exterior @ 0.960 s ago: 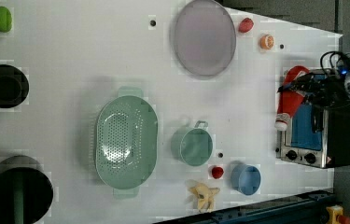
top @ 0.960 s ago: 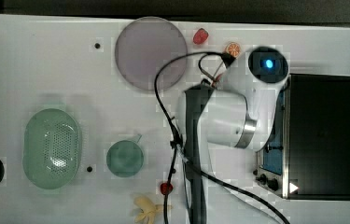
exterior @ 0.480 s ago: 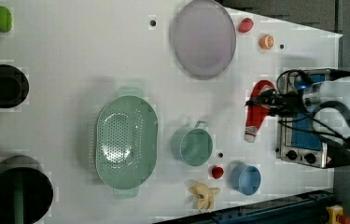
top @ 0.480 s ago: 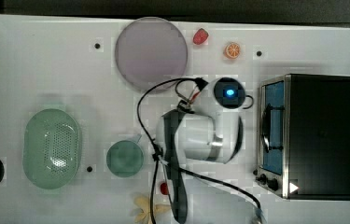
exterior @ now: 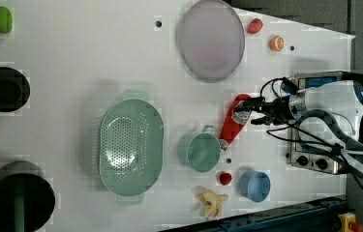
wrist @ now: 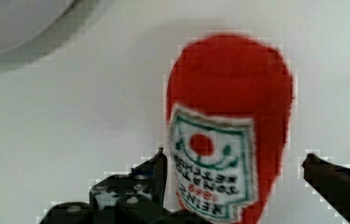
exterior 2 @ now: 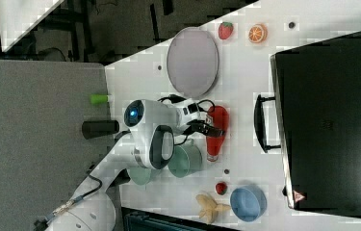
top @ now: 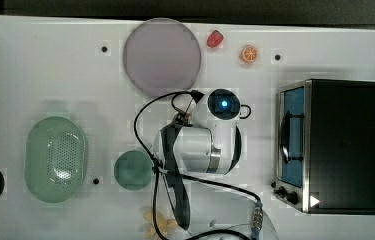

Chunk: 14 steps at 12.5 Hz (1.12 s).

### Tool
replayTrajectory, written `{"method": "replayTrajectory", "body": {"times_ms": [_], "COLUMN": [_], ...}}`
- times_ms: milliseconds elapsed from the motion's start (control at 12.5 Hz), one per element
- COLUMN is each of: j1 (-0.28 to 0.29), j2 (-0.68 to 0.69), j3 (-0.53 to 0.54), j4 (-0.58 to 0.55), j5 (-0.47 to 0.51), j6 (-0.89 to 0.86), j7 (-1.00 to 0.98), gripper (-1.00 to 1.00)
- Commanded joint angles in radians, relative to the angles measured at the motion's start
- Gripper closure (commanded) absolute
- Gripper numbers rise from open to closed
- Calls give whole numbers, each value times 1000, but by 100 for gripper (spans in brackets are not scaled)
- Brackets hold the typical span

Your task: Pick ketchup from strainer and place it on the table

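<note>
Lying flat on the smooth white table (exterior: 97, 58), the soft red Heinz-labelled ketchup (exterior: 231, 123) is flanked by the gripper (wrist: 233, 186), spread wide, released.

On the table (exterior: 72, 58): one ketchup bottle (exterior: 231, 126), one green strainer (exterior: 130, 146), one round grey plate (exterior: 210, 39), two cups, one green (exterior: 199, 152) and one blue (exterior: 255, 185), two strawberries (exterior: 254, 25) (exterior: 225, 178), one orange slice (exterior: 277, 43), one banana (exterior: 211, 202), one lime (exterior: 2, 20), one toaster oven (top: 332, 146).
</note>
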Motion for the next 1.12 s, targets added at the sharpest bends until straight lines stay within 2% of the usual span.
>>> {"method": "replayTrajectory", "body": {"times_ms": [80,240,560,880,1120], "j1": [-17,-17,-16,-12,-10], "j2": [-140,-220,-342,-385,-387], "j3": [6,12,13,18,32], "j4": [50,109,292,464,536], "j5": [15,15,15,24,25], "j6": [-28,-125,-428,-594,-709], "j7": [-6,56,217,354,402], "gripper": [-100,-100,-100,-100,-100]}}
